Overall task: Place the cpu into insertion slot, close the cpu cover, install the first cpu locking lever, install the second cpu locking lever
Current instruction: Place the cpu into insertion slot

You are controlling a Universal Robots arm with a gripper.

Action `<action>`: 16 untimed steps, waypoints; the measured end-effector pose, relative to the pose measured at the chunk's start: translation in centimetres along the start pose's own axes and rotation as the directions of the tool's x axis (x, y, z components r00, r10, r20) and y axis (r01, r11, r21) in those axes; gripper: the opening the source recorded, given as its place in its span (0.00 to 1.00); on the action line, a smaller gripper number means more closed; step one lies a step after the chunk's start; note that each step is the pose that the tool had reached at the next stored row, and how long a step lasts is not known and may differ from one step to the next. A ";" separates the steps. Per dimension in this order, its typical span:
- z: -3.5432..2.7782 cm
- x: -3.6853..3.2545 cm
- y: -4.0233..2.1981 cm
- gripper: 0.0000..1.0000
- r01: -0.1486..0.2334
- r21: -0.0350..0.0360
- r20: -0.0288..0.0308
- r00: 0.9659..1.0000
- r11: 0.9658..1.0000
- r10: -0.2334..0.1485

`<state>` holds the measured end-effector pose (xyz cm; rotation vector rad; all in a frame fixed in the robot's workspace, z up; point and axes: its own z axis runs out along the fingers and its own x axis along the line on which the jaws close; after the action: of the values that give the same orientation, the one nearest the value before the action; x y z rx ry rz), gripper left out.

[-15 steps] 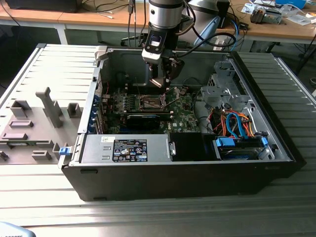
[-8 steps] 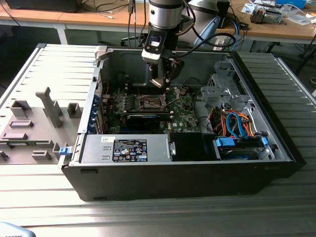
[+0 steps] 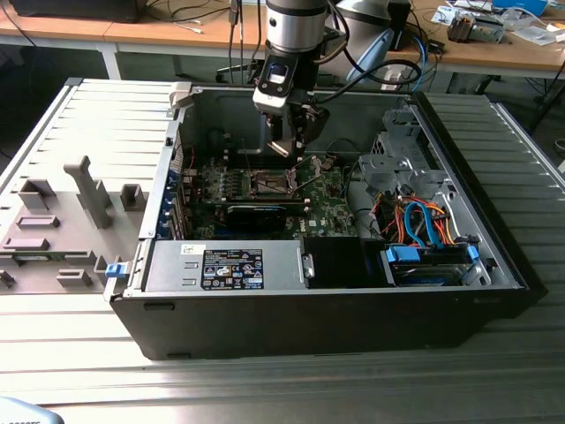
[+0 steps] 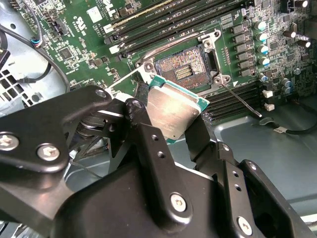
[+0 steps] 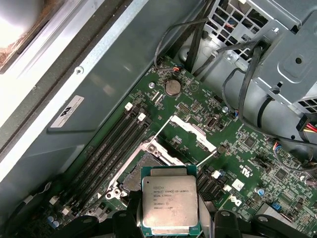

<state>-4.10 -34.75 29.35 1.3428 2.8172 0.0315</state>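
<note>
- One arm reaches down into the open computer case [image 3: 353, 318]. In the exterior view your gripper [image 3: 297, 152] hangs over the green circuit board [image 3: 331, 208], close above the insertion slot [image 3: 269, 183].
- Your gripper [image 4: 171, 116] is clenched on the cpu [image 4: 173, 111]. In the second wrist view the black fingers [image 4: 148, 139] press against two opposite edges, and the dull silver top faces the camera.
- You see the same grip in the first wrist view, where the cpu [image 5: 170, 201] sits pinched between the fingers [image 5: 218, 220] with its labelled metal top showing.
- Cpu position: held in the air and not seated. In the second wrist view the insertion slot [image 4: 184, 72] lies just beyond it, with its contact bed bare.
- In the first wrist view the cpu hides part of the insertion slot [image 5: 136, 173].
- Cpu cover [image 5: 194, 133]: swung up and open, standing at the slot's far edge.
- Locking lever [image 4: 241, 100]: a thin wire rod juts away from one corner of the slot and is not hooked down.
- Surroundings in the exterior view: a long black expansion card [image 3: 256, 214] lies just in front of the slot. The power-supply box [image 3: 231, 268] sits at the near wall, and blue and orange cables [image 3: 424, 225] bunch at the exterior view's right.
</note>
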 end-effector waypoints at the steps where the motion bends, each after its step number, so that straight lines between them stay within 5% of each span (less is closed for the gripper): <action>1: 0.02 0.00 0.00 0.55 -0.001 0.000 0.000 1.000 1.000 0.001; 16: 0.12 0.00 0.00 0.55 -0.012 0.000 0.000 1.000 1.000 0.012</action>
<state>-4.10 -34.75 29.24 1.3598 2.8088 0.0313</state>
